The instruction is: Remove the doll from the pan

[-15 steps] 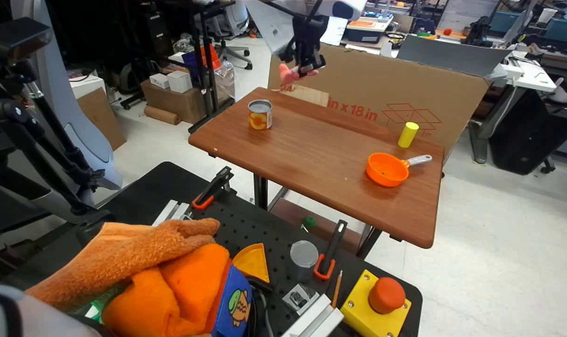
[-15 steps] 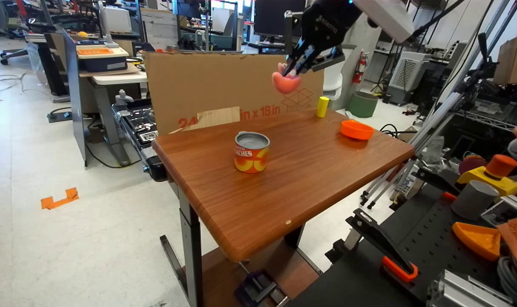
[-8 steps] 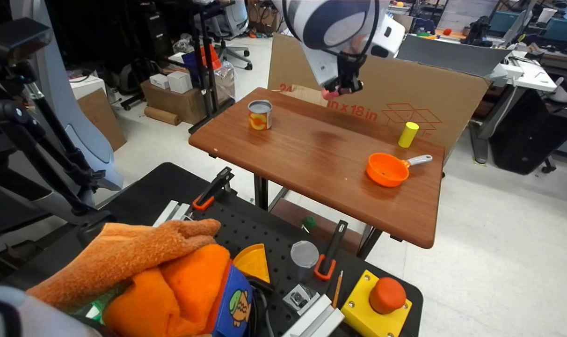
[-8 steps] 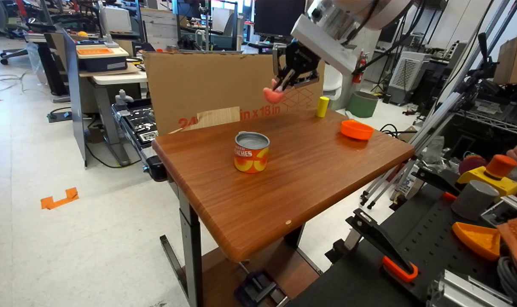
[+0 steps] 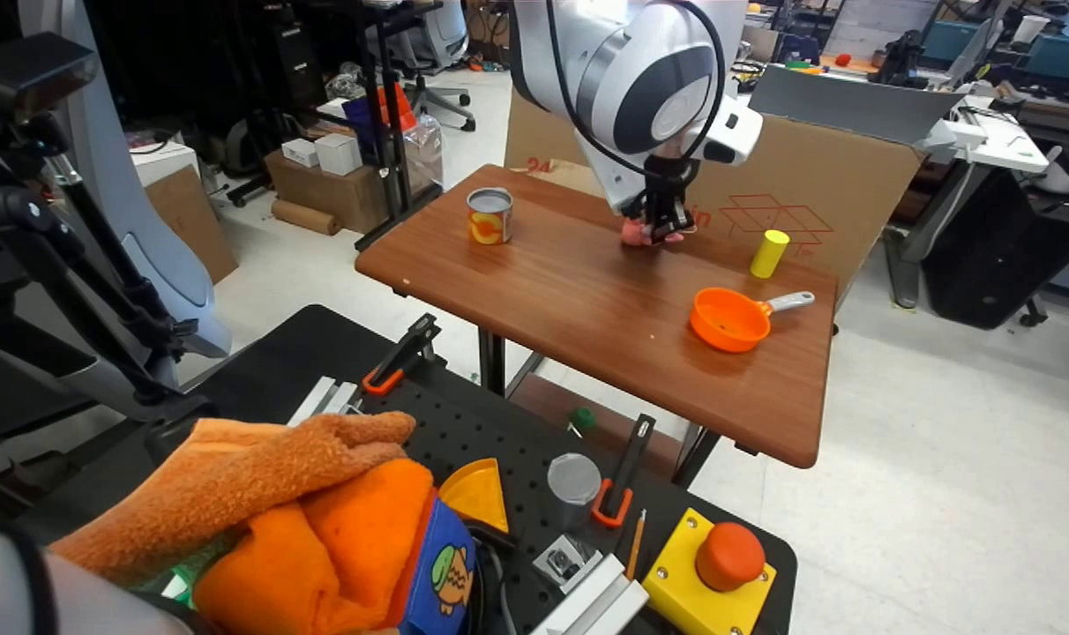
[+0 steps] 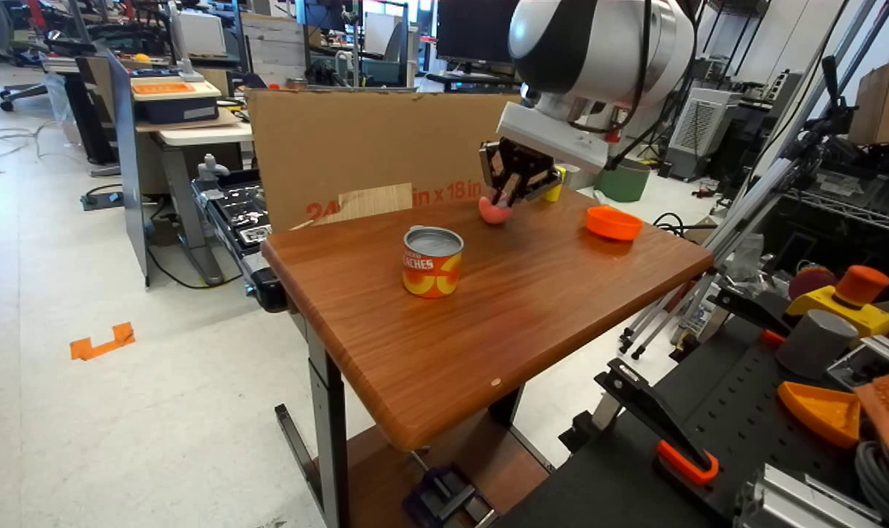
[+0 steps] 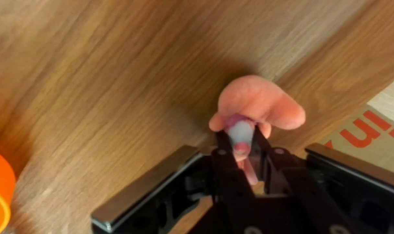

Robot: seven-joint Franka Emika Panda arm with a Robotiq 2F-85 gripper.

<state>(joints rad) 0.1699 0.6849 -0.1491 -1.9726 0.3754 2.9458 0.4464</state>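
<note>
The salmon-pink doll (image 5: 635, 233) is at the back part of the brown table in both exterior views (image 6: 494, 213). My gripper (image 5: 662, 229) points down with its fingers opening around the doll's pale body, as the wrist view (image 7: 239, 136) shows. The doll's pink head (image 7: 255, 100) sticks out past the fingertips. The doll is at or just above the tabletop; I cannot tell if it touches. The orange pan (image 5: 730, 328) stands apart on the table with no doll in it, its grey handle (image 5: 792, 302) pointing away. Its rim shows in the wrist view (image 7: 5, 188).
A yellow cylinder (image 5: 770, 254) stands upright behind the pan. A peach can (image 6: 433, 264) stands at the table's other end. A cardboard sheet (image 6: 371, 147) rises along the table's back edge (image 6: 342, 233), close behind the gripper.
My gripper has come down with the doll in it, from high above the table's back edge to the tabletop, moving toward the pan's end. The pan, can and yellow cylinder have not moved.
</note>
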